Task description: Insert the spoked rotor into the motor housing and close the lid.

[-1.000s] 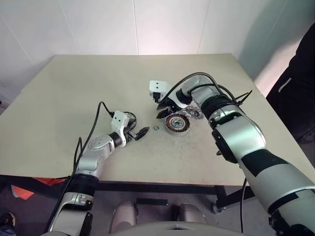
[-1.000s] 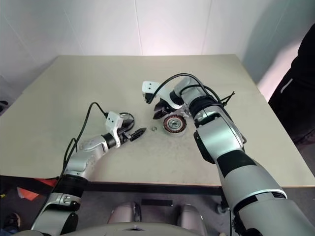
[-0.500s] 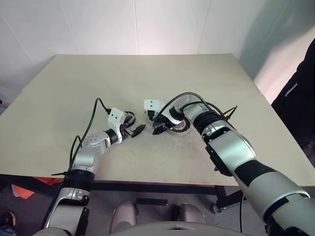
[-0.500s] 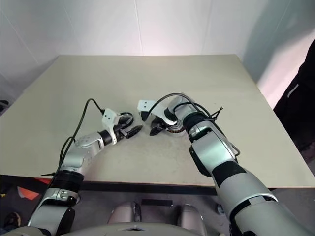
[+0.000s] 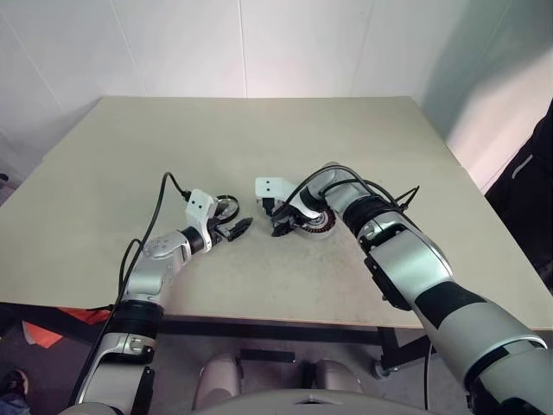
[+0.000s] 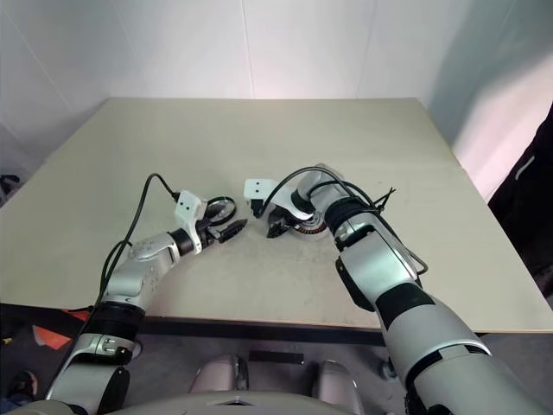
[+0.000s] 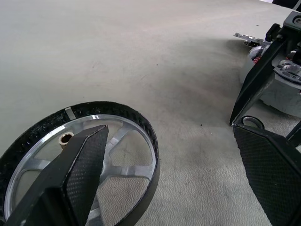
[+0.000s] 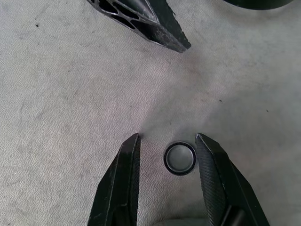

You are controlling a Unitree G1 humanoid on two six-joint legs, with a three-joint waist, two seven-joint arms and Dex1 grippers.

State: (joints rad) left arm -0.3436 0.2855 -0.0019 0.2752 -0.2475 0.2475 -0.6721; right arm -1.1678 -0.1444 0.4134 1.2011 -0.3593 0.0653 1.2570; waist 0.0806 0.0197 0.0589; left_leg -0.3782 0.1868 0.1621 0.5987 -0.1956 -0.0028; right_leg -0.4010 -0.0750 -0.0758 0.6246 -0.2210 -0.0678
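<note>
The spoked rotor lies flat on the table, a black ring with slim silver spokes. My left gripper hangs open just in front of it, one finger over the rotor. The motor housing, with copper windings, sits right of centre, partly covered by my right wrist. My right gripper points down at the table left of the housing, open, with its fingers either side of a tiny washer ring and a gap on each side. The edge of the lid shows behind the housing.
The beige table spreads wide beyond the parts. A dark-clothed person stands at the far right edge. My left gripper's finger lies close to the left of the right gripper.
My right gripper has come down from above the housing to the table at its left, around the washer. The left gripper and the rotor stay put. The camera has shifted.
</note>
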